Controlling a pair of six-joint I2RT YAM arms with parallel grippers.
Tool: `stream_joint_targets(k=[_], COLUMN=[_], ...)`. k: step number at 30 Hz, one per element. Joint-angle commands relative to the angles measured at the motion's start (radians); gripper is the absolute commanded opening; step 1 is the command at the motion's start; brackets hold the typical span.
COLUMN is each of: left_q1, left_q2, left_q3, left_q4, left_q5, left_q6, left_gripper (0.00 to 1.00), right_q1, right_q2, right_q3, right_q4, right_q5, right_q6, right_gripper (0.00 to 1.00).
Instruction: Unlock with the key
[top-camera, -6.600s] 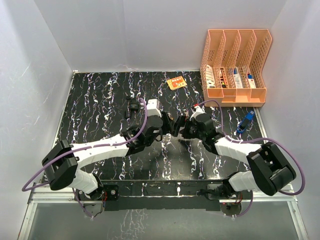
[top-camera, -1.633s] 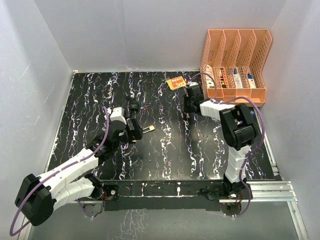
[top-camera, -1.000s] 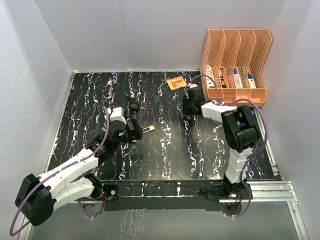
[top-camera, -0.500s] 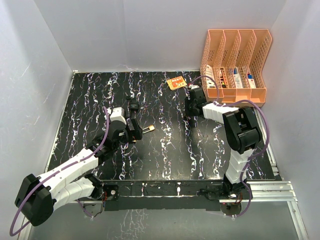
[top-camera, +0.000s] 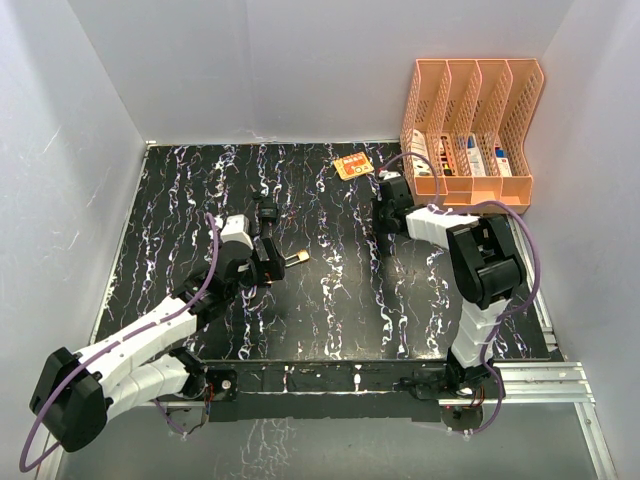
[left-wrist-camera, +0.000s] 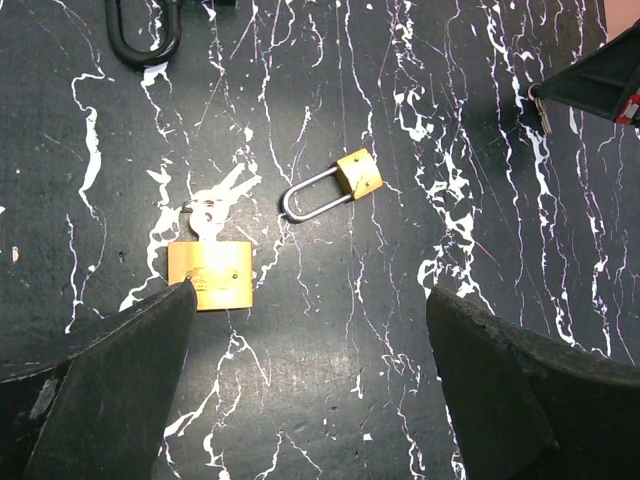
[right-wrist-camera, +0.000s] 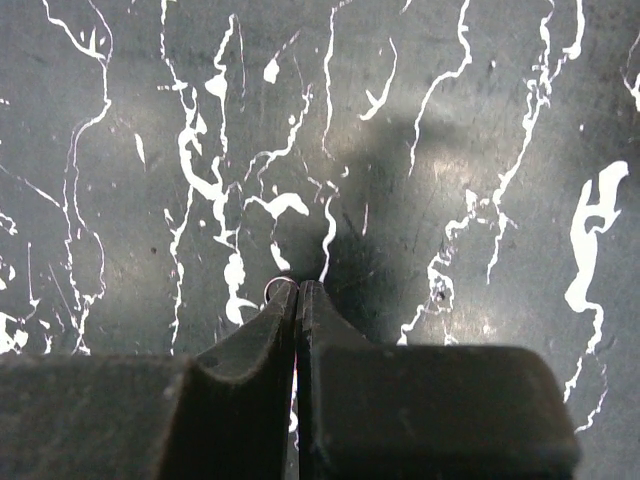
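While the left hand (left-wrist-camera: 310, 293) hovers with its fingers spread wide over the brass padlock (left-wrist-camera: 210, 276), whose keys (left-wrist-camera: 213, 205) touch its 12 o'clock edge, it looks poised to move to another padlock. A smaller padlock (left-wrist-camera: 357, 172) lies near, at 2 o'clock. Toward 3 o'clock across the bench (top-camera: 330, 310), the right hand (right-wrist-camera: 297, 300) is pinched fully closed, tips down beside a tiny ring (right-wrist-camera: 280, 288); whether it grips that ring I cannot tell.
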Motion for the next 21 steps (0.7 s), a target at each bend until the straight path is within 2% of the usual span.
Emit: stream_joint_targets(k=[1,11,21], left_q1=[-0.004,-0.005,-0.018], left_q2=[0.009,0.109,0.225], left_q3=[-0.009,0.003,-0.053], left_q4=[0.043,0.247,0.693], left_q5=[0.037,0.192,0.428], left_q6=[0.028,0.043,0.099], left_gripper=[0.97,0.92,0.84], right_q1=[-0.003,0.013,0.083], right_q2=[-0.097,-0.428,-0.76], right_q3=[-0.061,-0.258,-0.378], right_q4=[0.051,0.18,0.15], right_q5=[0.027,-0.044,-0.116], right_q6=[-0.001,0.071,0.155], right_gripper=[0.0,0.0,0.0])
